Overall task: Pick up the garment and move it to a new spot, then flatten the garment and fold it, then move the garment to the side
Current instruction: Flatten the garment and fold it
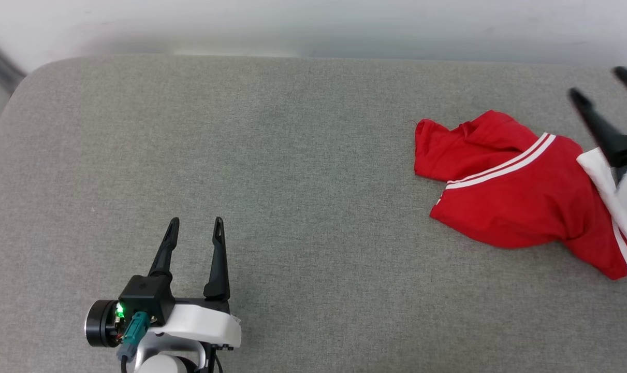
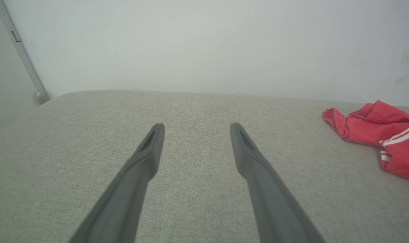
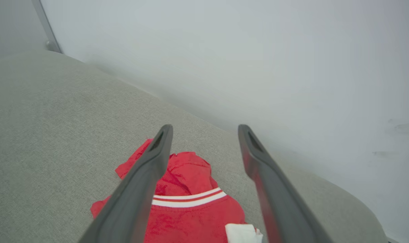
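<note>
The garment (image 1: 515,191), red with white sleeves and striped trim, lies crumpled on the grey cushioned surface (image 1: 292,181) at the right. My right gripper (image 1: 600,85) is open at the far right edge, above the garment's right end, with nothing between its fingers. The right wrist view looks down on the garment (image 3: 187,206) lying below and between that gripper's (image 3: 204,130) spread fingers. My left gripper (image 1: 197,224) stands open over bare fabric at the lower left, far from the garment. In the left wrist view the left gripper (image 2: 196,126) is empty, and the garment (image 2: 383,135) lies at the right edge.
A pale wall (image 1: 313,26) runs along the far edge of the surface. A grey vertical bar (image 2: 20,50) stands at the back left corner. The surface's rounded left corner (image 1: 39,72) drops off beside it.
</note>
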### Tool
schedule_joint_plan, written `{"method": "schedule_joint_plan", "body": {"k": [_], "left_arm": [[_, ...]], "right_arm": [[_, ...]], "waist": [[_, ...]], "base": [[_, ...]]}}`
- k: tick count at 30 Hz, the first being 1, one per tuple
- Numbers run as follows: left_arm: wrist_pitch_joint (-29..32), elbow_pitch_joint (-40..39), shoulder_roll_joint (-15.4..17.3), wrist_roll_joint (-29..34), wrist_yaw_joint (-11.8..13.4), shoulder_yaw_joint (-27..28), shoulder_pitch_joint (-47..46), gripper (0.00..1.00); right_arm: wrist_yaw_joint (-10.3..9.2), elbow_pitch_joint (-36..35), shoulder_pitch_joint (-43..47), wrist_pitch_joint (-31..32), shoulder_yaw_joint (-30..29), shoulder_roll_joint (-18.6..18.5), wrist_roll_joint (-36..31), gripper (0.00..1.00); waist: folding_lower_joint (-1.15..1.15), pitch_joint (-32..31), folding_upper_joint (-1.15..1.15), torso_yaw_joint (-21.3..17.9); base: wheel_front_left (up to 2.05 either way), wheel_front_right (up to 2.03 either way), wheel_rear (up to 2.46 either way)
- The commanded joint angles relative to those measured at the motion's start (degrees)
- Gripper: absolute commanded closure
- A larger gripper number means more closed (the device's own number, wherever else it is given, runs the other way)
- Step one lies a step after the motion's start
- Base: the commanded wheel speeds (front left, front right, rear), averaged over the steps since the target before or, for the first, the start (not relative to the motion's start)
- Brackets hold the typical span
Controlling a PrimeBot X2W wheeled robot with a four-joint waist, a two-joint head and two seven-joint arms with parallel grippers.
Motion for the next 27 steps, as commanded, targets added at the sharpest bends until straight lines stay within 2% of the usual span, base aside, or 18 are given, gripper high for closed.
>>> {"method": "schedule_joint_plan", "body": {"k": [1, 7, 12, 18, 25, 27], "left_arm": [[-0.2, -0.1, 0.0, 0.2, -0.2, 0.0, 0.2, 0.0], [-0.2, -0.3, 0.0, 0.0, -0.1, -0.5, -0.2, 0.0], [-0.2, -0.6, 0.0, -0.4, -0.1, -0.9, -1.3, 0.0], [-0.2, -0.6, 0.0, -0.8, 0.0, -2.1, -3.0, 0.0], [-0.2, -0.6, 0.0, -1.1, 0.4, -2.1, -4.6, 0.0], [-0.2, -0.5, 0.0, -1.2, 0.4, -2.0, -4.6, 0.0]], "right_arm": [[-0.02, -4.8, -0.9, 4.6, 1.3, -0.4, -0.8, 0.0], [-0.03, -15.6, -2.7, 25.8, 11.0, -4.8, 2.9, 0.0], [-0.03, -17.2, -5.3, 37.5, 17.8, -6.3, 5.2, 0.0], [-0.03, -11.2, -6.7, 41.2, 23.8, -3.8, 6.0, 0.0], [-0.03, 0.4, -8.3, 37.6, 30.6, -1.7, 3.8, 0.0], [-0.05, 1.7, -8.2, 37.0, 31.6, -1.6, 3.9, 0.0]], "waist": [[0.0, 0.2, 0.0, 0.2], [0.0, 1.2, 0.0, 0.9], [0.0, 3.1, 0.0, 1.4], [0.0, 6.3, 0.0, 2.7], [0.0, 9.0, 0.0, 4.3], [0.0, 9.0, 0.0, 4.3]], "base": [[0.0, 0.0, 0.0], [0.0, 0.0, 0.0], [0.0, 0.0, 0.0], [0.0, 0.0, 0.0], [0.0, 0.0, 0.0], [0.0, 0.0, 0.0]]}}
